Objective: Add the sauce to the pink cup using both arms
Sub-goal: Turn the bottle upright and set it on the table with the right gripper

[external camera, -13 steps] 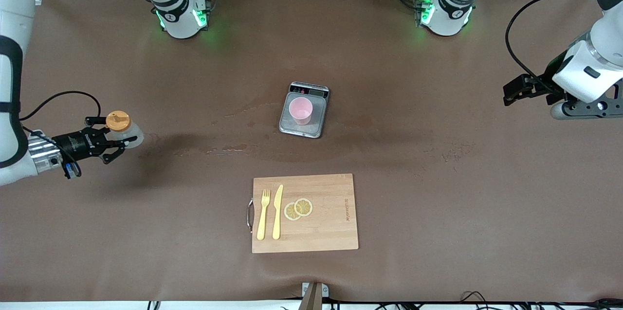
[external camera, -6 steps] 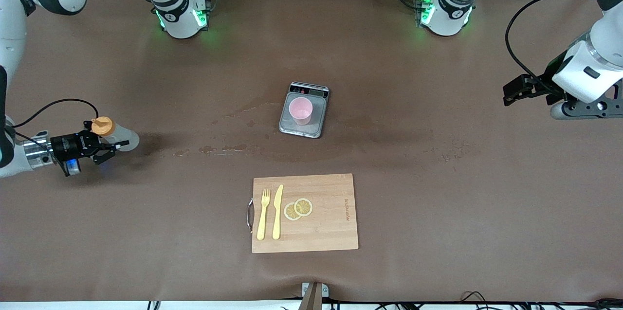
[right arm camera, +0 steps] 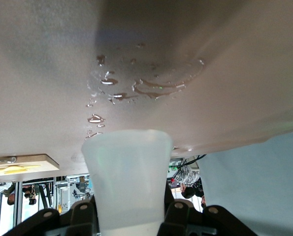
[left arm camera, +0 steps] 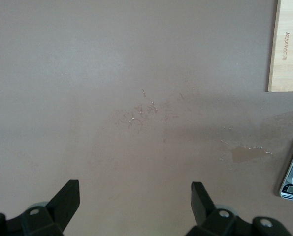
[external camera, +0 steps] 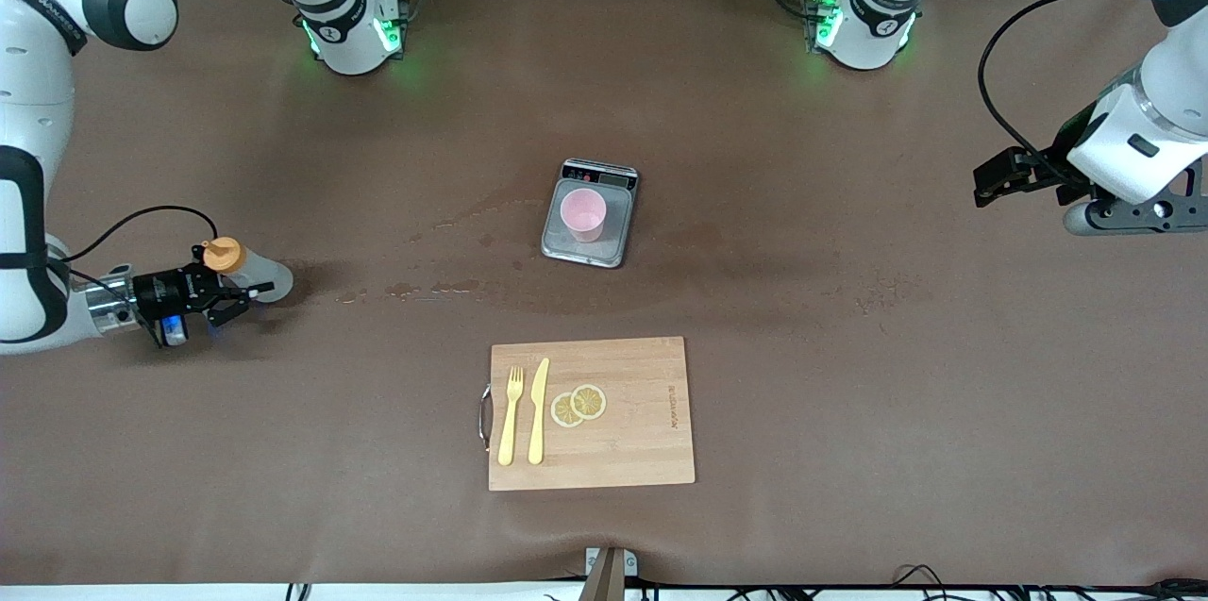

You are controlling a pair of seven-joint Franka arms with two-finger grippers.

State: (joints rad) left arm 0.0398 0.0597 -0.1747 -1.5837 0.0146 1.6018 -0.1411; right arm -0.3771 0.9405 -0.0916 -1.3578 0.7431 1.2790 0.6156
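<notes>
Two arms: right gripper, jaws clamping sauce bottle, has sunk toward tabletop, far from pink cup; left gripper waits, jaws wide.

I have the sauce between the right gripper's fingers at the right arm's end of the table, the pink cup on the scale mid-table, and the left gripper over bare table.
</notes>
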